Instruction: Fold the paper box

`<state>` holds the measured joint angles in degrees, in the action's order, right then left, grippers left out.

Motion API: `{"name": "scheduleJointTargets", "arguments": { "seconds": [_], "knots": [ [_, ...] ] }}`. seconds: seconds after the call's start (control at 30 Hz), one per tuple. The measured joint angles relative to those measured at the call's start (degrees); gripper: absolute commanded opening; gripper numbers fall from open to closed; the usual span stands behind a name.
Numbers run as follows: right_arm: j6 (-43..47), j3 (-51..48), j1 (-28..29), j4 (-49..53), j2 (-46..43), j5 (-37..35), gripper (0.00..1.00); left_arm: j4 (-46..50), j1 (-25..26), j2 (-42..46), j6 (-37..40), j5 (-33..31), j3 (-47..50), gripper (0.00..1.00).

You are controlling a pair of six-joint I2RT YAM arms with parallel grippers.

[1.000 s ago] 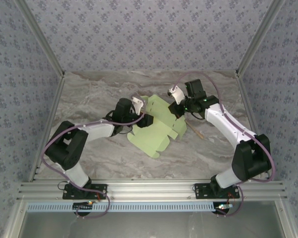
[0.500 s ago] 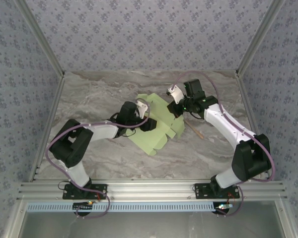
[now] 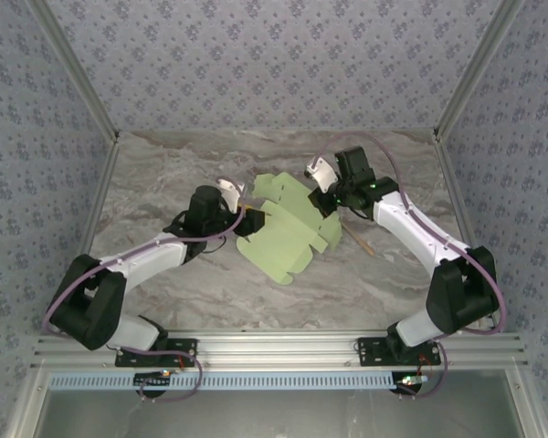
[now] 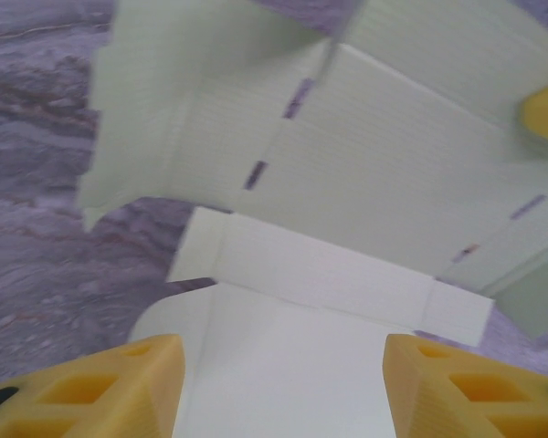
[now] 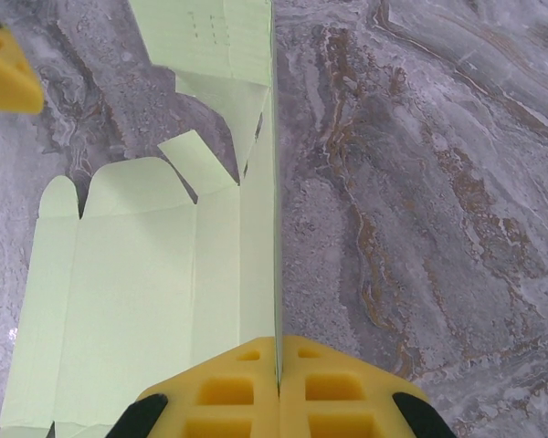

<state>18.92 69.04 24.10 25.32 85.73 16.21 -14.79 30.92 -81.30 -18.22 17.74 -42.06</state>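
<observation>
The right fingers are pressed together on a raised edge of the paper box, whose thin card is seen edge-on between them. The left fingers are spread wide over a pale flap at its left side. The box is mid-desk with one edge held up, its long axis run far to near, scalloped tabs pointed right.
</observation>
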Motion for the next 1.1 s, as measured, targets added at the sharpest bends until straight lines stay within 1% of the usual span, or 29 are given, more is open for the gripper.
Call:
{"name": "scheduleJointTargets", "arguments": {
  "seconds": [0.2,0.43,0.57,0.63,0.87,1.1],
  "knots": [
    [0.0,0.0,0.5,0.0,0.0,-0.4,0.0,1.5,-0.2,-5.3,1.7,-1.3,-2.2,0.61],
    [0.0,0.0,0.6,0.0,0.0,-0.4,0.0,0.4,-0.2,-12.9,2.7,-2.5,-6.5,0.6],
    [0.0,0.0,0.6,0.1,0.0,-0.4,0.0,-1.6,0.2,-16.3,2.6,-1.1,-8.2,0.6],
    [0.0,0.0,0.6,0.2,0.0,-0.4,0.0,-2.2,0.8,-17.5,2.5,-0.3,-9.1,0.58],
    [0.0,0.0,0.6,0.2,0.3,-0.6,0.0,-4.9,2.6,-18.3,2.5,3.4,-9.8,0.53],
    [0.0,0.0,0.6,0.2,0.8,-0.8,0.0,-6.2,2.9,-21.2,2.1,6.0,-10.8,0.52]
  ]
}}
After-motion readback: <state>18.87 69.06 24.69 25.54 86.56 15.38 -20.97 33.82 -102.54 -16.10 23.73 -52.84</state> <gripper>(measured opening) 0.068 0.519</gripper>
